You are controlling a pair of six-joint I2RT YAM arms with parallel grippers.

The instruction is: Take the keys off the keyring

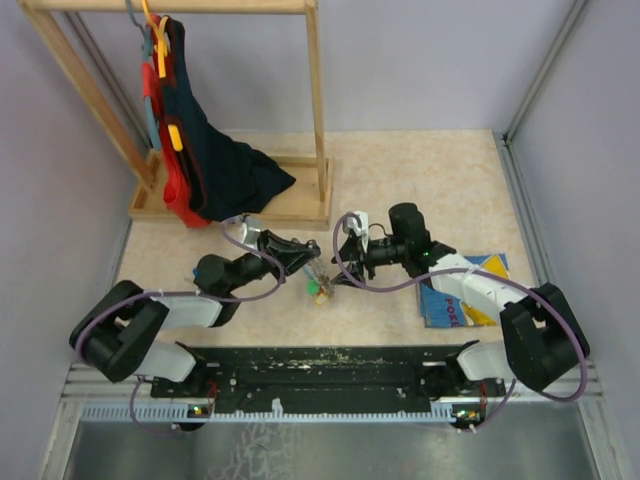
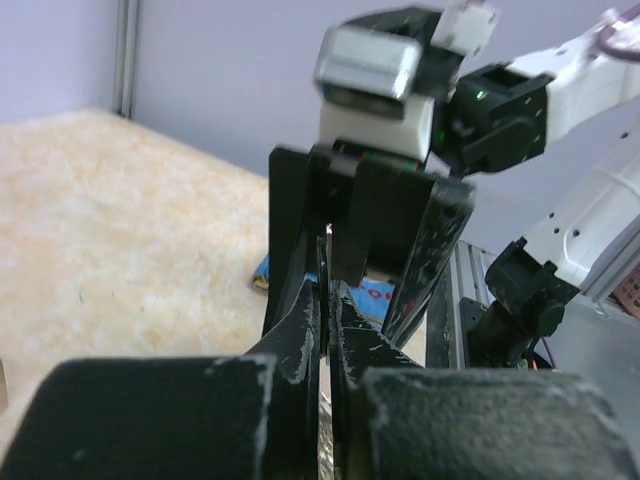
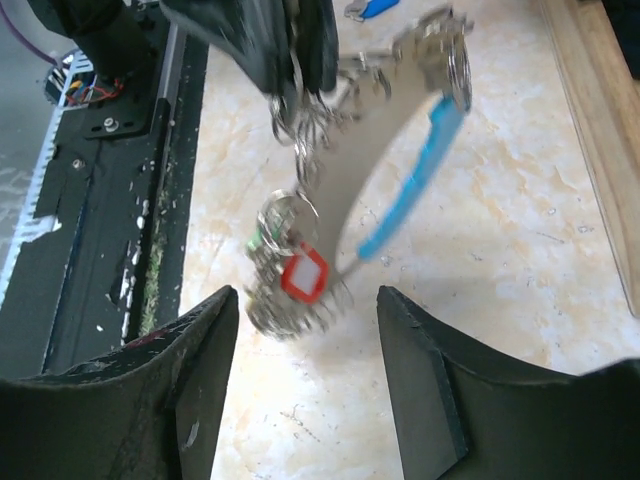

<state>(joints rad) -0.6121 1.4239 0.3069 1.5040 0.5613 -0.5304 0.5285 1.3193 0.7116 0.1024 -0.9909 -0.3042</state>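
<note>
Keys (image 3: 295, 288) hang in a loose bunch from the keyring (image 3: 300, 140), in the air over the middle of the table (image 3: 480, 300), closer to its near edge than to its far one. A red plastic head and a green one show in the bunch; the rest is a blurred tangle of silvery rings.

The left gripper (image 2: 324, 310) is clamped tight on the upper links of the keyring, with a thin sliver of metal pinched between its fingers. The grey strap (image 3: 385, 160) with its light-blue patch swings out to one side. The right gripper (image 3: 305, 395) faces it from just beside, with its jaws wide apart and nothing between them; the bunch dangles just beyond its fingers (image 3: 200, 370). What looks like a blue-headed key (image 3: 372, 8) lies apart on the table towards the left side, so one key is probably off already.

I judge the bunch to be light, though awkward to handle. The chain is limp and swings freely, and the metal is smooth and thin and likely to slip. The split rings are stiff and springy. The plastic heads are the broadest and least slippery parts, so the red head looks the best place for the free gripper to take hold, while the other keeps the ring steady. Pinching the bare rings risks a slide.
</note>
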